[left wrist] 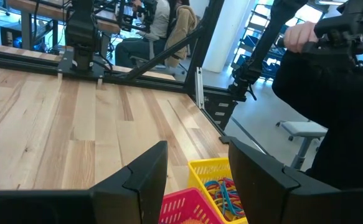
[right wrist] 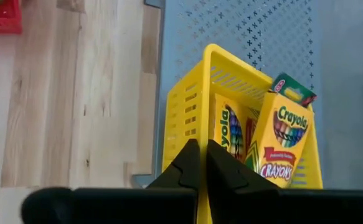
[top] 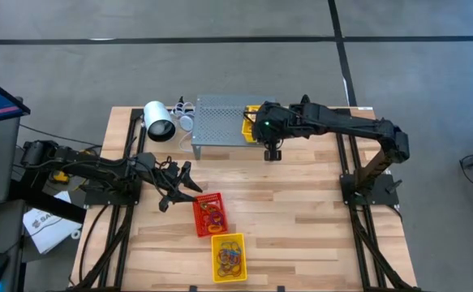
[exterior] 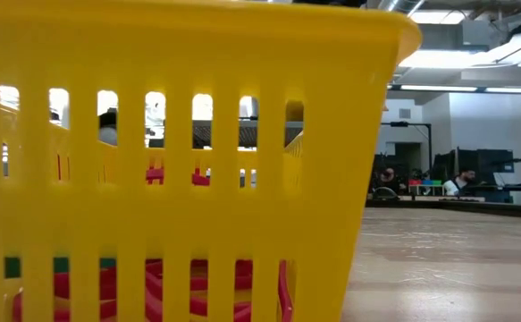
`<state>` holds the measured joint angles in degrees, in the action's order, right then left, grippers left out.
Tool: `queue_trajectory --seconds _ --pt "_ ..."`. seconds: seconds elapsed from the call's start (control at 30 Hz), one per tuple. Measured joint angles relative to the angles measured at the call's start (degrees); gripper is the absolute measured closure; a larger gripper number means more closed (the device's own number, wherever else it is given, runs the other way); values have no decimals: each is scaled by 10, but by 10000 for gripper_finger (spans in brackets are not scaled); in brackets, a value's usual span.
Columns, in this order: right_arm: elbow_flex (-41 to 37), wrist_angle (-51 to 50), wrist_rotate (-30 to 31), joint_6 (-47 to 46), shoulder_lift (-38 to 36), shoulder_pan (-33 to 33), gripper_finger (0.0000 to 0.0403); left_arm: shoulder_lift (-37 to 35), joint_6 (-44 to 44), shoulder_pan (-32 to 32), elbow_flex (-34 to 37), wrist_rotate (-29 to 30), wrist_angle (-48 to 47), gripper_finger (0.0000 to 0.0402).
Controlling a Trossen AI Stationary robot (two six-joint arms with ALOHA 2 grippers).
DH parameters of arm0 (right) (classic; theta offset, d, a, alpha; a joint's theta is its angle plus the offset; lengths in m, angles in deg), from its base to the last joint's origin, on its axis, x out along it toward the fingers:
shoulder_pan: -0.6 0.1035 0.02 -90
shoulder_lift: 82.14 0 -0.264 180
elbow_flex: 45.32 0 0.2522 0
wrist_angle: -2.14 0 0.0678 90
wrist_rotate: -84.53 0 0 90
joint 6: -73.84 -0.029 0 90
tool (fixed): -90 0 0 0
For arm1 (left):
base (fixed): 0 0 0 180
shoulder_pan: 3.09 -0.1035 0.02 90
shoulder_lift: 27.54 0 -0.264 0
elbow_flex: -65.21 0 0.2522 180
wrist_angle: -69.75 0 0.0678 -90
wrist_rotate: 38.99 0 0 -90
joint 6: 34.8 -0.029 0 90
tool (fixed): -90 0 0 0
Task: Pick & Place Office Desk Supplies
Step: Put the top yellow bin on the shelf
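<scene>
Yellow tray [exterior: 180, 161] of rubber bands [top: 229, 256] sits nearest. Your right gripper [right wrist: 198, 163], pressed together, pinches the rim of the yellow crayon basket; the boxes are to the right of the fingers. Left gripper [left wrist: 197, 180] is spread, empty, above the red tray [top: 209, 215].

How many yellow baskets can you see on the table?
2. One yellow slotted plastic basket sits at the table's front edge, holding rubber bands, just in front of a red basket. Another yellow basket, holding Crayola crayon boxes, sits on the grey perforated metal shelf.

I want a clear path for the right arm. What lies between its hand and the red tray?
Only bare wooden table, seen in the high view, separates the right hand by the grey shelf from the red tray.
</scene>
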<state>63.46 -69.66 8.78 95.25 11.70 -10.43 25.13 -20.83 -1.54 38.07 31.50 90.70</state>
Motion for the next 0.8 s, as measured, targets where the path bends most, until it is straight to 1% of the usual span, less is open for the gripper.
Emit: queue_trajectory --seconds 0.13,0.33,0.43,0.67,0.8 --pt "-5 2 -9 -4 1 -9 391 0 0 0 0 0 0 234" --pt "-61 21 -8 -4 1 -27 390 0 0 0 0 11 0 234" --pt "-84 56 -5 -3 -1 -28 389 0 0 0 0 11 0 234" --pt "-86 65 -9 6 -9 -27 374 0 0 0 0 17 0 234" --pt "-86 50 -10 6 -9 -27 370 0 0 0 0 17 0 234"
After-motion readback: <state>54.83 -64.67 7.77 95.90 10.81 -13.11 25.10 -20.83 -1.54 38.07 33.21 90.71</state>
